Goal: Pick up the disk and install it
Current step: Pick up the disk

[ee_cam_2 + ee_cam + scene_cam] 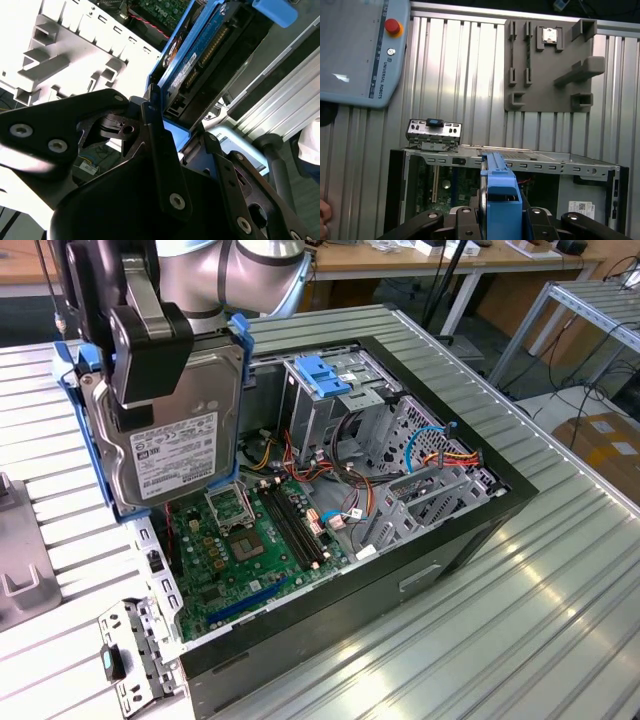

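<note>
A ribbed silver aluminium table [560, 570] is carrying an open black tower computer case [440, 570], which is lying on its side with its interior facing up. The grey-and-silver robot arm [200, 270] is reaching in above the case at its end on the exterior view's left.

The black gripper [501, 220] is clamping the disk [185, 430], a flat grey-metal hard drive in a light-blue plastic carrier. The claw is closed to the drive's thickness, one finger [145, 360] pressing on the labelled face and another on the opposite side. The disk is hanging on edge, raised above the case over that same end, clear of the parts inside. In the second wrist view its connector end [200, 55] is pointing back toward the gripper.

Inside the case, a green motherboard [260, 540] is lying on the floor. A bare metal drive cage [330, 400], topped by a bright-blue ribbed latch [325, 375], is standing beside the motherboard.

Beyond the case in the first wrist view, a grey moulded fixture plate [547, 60] and a light-grey teach pendant with a red button [355, 50] are lying on the table. A small silver perforated bracket [434, 131] is sitting just beside the case's end wall.
</note>
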